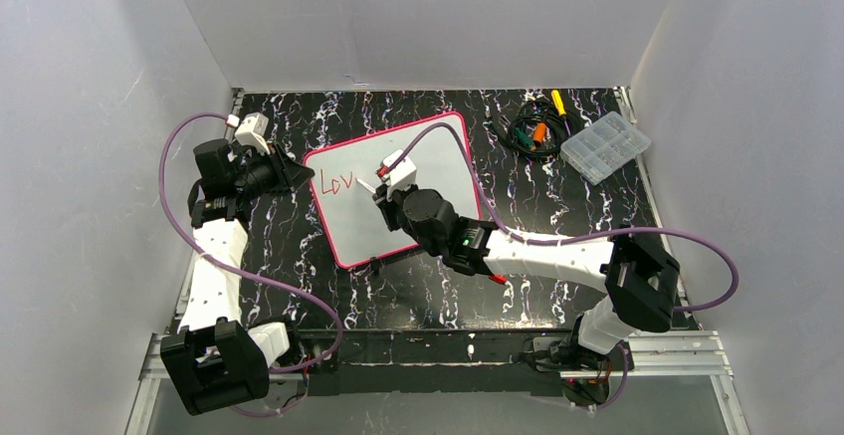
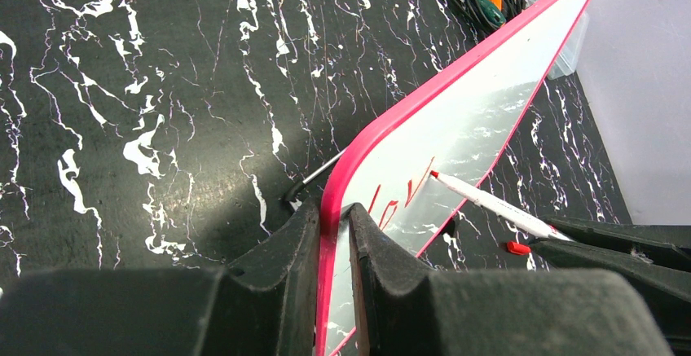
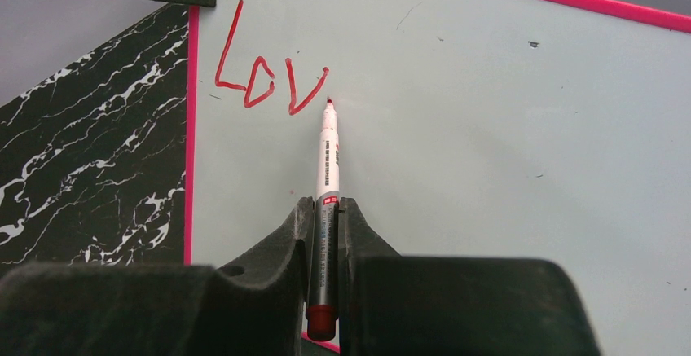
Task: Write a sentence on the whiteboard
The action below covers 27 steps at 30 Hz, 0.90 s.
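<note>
Black tabletop (image 1: 557, 206) veined in white, plain white walls (image 1: 428, 17) boxing it in on three sides. At the far right corner sit a clear compartment box (image 1: 605, 146) and a tangle of cables (image 1: 532, 128). Centre table, slightly left: the whiteboard (image 1: 348, 221), white with a pink-red rim and rounded corners. The sentence (image 3: 269, 83) reads just "Lov" in thin red strokes near the board's upper left corner. The left gripper (image 2: 334, 213) has its fingers drawn narrow, pinching the board's rim at that corner. The right gripper (image 3: 325, 203) is clamped tight on a white marker (image 3: 326, 169), whose red tip sits just beside the "v" — whether it touches the surface, can't tell.
</note>
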Each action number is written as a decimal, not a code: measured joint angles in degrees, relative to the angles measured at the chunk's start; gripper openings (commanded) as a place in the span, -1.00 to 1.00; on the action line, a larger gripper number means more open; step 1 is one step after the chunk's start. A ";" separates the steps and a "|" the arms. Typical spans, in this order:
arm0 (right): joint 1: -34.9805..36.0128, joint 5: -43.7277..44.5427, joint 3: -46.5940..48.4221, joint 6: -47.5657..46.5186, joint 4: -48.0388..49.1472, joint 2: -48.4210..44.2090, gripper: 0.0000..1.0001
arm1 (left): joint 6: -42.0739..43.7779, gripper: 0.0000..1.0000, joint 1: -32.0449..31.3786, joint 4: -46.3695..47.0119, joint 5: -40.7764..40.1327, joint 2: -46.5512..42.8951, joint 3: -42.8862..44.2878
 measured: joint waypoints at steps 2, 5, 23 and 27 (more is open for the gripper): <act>0.00 0.31 0.00 0.00 -0.11 0.00 -0.97 | 0.00 -0.94 0.00 -0.02 -0.02 0.00 0.00; 0.02 0.90 -0.24 0.13 -0.09 0.00 -0.97 | 0.00 -0.94 0.00 -0.02 -0.07 0.00 0.00; 0.28 4.11 -0.33 -0.28 0.83 -0.02 -0.97 | 0.00 -0.94 0.00 0.00 -0.42 0.00 0.00; 0.28 4.07 -0.28 -0.61 0.85 -0.02 -0.97 | 0.00 -0.94 0.00 -0.02 -0.42 0.00 0.00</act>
